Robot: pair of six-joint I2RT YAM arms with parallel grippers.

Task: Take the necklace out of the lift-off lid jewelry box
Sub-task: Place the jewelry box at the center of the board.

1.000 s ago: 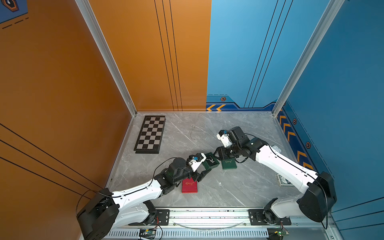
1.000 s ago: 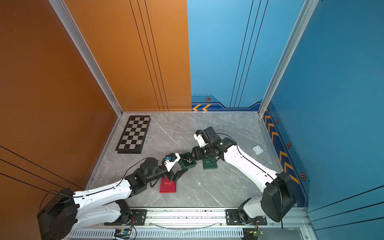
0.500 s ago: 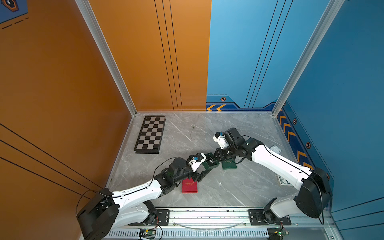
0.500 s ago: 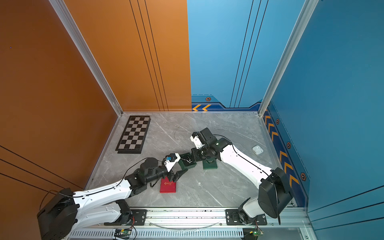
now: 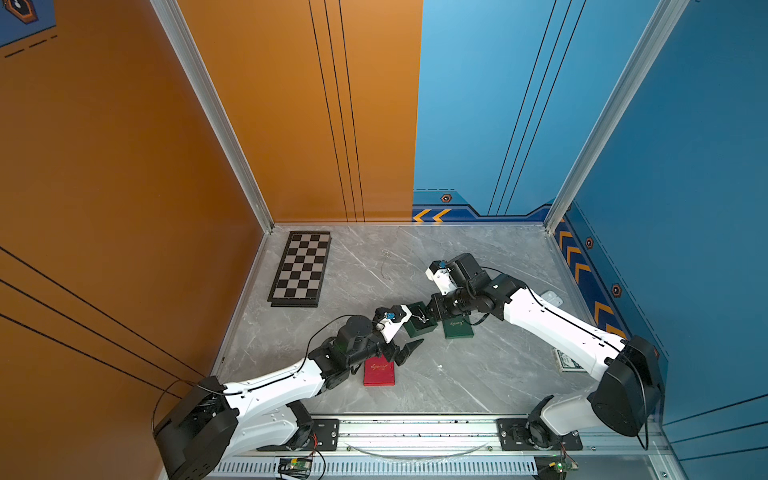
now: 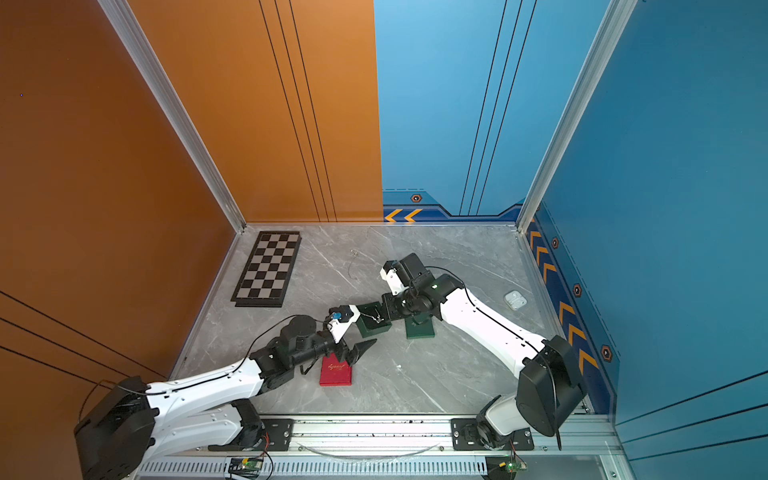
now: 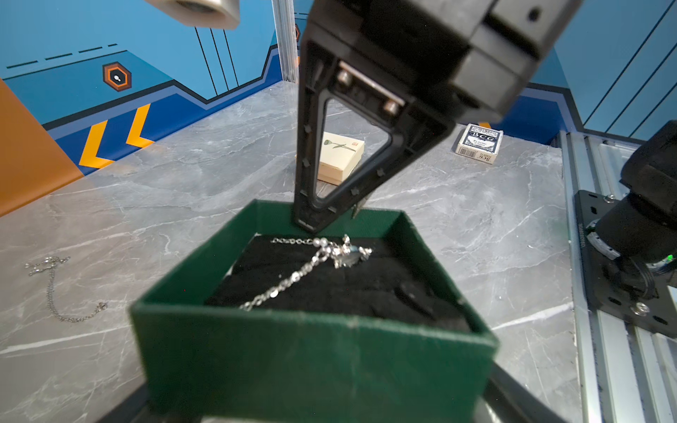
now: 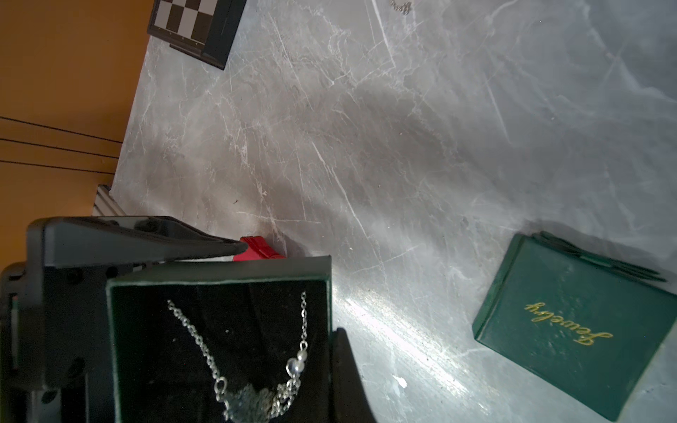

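Reaching in from where it was a second ago, the right tool [image 7: 311, 223] is now dipping its tip over the far rim of the open green jewelry box [image 7: 311, 351]. Its jaws are pressing together into a single point, sitting just above the chain of the necklace [image 7: 318, 256]. Whether they are pinching the chain cannot be told. The necklace is lying inside the box on the black pad, with its pendant towards the right tool's side.

Meanwhile the left tool [image 5: 411, 330] is standing open, its two fingers straddling the box. In the right wrist view a gap is showing between one finger [image 8: 183, 245] and the box wall.

Just beside the box, the green lid [image 5: 457, 328] is resting flat on the desk [image 5: 478, 374], its gold lettering facing up. A red box [image 5: 379, 372] is lying under the left arm's wrist, a chessboard [image 5: 303, 268] is sitting near the orange wall, and a second chain [image 7: 55, 289] is lying loose on the desk, well apart from the box
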